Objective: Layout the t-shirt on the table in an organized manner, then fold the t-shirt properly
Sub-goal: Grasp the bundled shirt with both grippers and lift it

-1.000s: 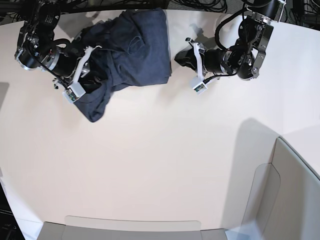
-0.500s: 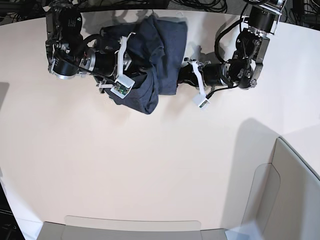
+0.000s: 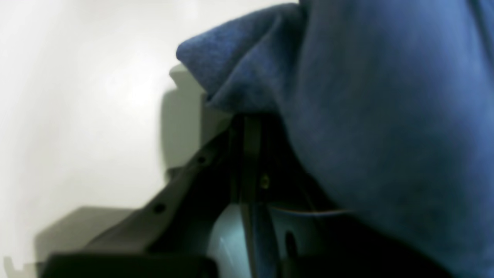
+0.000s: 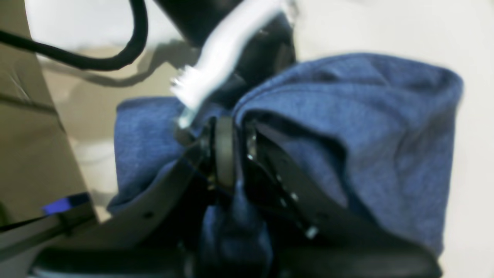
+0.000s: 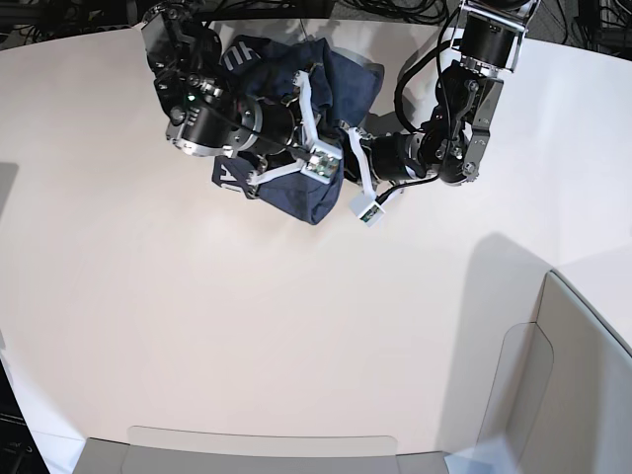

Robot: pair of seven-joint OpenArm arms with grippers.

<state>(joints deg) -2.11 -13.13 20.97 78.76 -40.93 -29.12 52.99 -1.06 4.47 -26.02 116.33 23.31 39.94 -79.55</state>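
the t-shirt [image 5: 316, 193] lies bunched in a dark blue-grey heap near the far edge of the table [image 5: 247, 336], midway between the two arms, with white block lettering showing on its outer folds at the upper left and lower left of the heap. in the base view the cloth is rumpled and doubled over itself, not spread flat; one rounded lobe hangs toward the near side.

the right gripper [image 4: 231, 154], seen from its own wrist camera, has its dark fingers [image 4: 224, 150] drawn narrow together with a fold of the t-shirt [image 4: 347, 135] pinched between them, cloth spilling below the fingers and bulging to one side. the left gripper [image 3: 247, 127] has its fingers brought fully together; the t-shirt [image 3: 386, 116] drapes over its tip, and the picture is too blurred to tell whether cloth is caught between them.

in the base view the two wrists meet at the heap, their white camera mounts [image 5: 321, 163] just beside each other. pale grey panels [image 5: 573, 385] stand at the near right corner, well apart from the shirt. black cables [image 5: 395, 15] run behind the table's far edge.
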